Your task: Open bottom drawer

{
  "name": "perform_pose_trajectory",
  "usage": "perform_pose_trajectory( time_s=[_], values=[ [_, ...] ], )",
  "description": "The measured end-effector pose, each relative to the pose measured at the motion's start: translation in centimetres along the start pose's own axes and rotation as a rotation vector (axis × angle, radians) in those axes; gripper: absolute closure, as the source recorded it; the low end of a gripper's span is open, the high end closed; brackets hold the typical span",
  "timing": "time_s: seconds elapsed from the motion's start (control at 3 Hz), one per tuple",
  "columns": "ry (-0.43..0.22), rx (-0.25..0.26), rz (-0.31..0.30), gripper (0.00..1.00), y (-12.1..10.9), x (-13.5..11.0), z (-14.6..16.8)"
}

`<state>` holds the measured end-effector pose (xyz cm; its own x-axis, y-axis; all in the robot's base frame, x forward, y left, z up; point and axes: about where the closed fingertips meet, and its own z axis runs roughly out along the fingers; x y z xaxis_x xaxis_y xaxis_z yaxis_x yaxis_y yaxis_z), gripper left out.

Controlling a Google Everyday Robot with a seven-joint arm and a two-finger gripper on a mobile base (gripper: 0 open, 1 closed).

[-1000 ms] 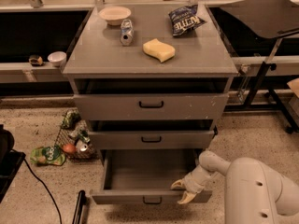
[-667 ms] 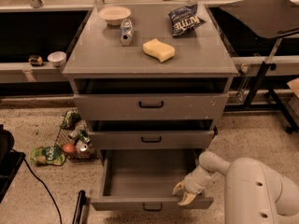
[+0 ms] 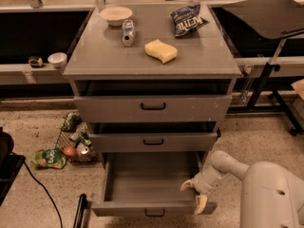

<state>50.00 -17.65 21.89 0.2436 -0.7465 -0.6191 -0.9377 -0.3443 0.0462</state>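
The bottom drawer [image 3: 142, 207] of the grey cabinet is pulled far out toward me, showing a plain grey inside [image 3: 152, 179]. Its narrow front panel carries a small black loop handle [image 3: 155, 213] at the lower edge of the view. My gripper [image 3: 195, 195] sits at the drawer's front right corner, on the end of the white arm [image 3: 266, 194] that comes in from the lower right. Its pale fingers [image 3: 201, 204] are spread, one over the drawer's inside and one at the front panel's top edge. It holds nothing.
The middle drawer [image 3: 153, 141] and top drawer [image 3: 153, 108] are slightly out. On the cabinet top lie a bowl [image 3: 116, 14], a can [image 3: 127, 33], a yellow sponge [image 3: 161, 51] and a chip bag [image 3: 187, 19]. A wire basket with cans [image 3: 75, 141] stands on the floor at left.
The bottom drawer has slid further out toward me. My gripper has moved up and forward with its front right corner.
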Motion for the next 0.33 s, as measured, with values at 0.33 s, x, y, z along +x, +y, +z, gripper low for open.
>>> perform_pose_trajectory(
  time_s=[0.33],
  values=[
    [0.021, 0.053, -0.017, 0.00, 0.03, -0.25, -2.40]
  ],
)
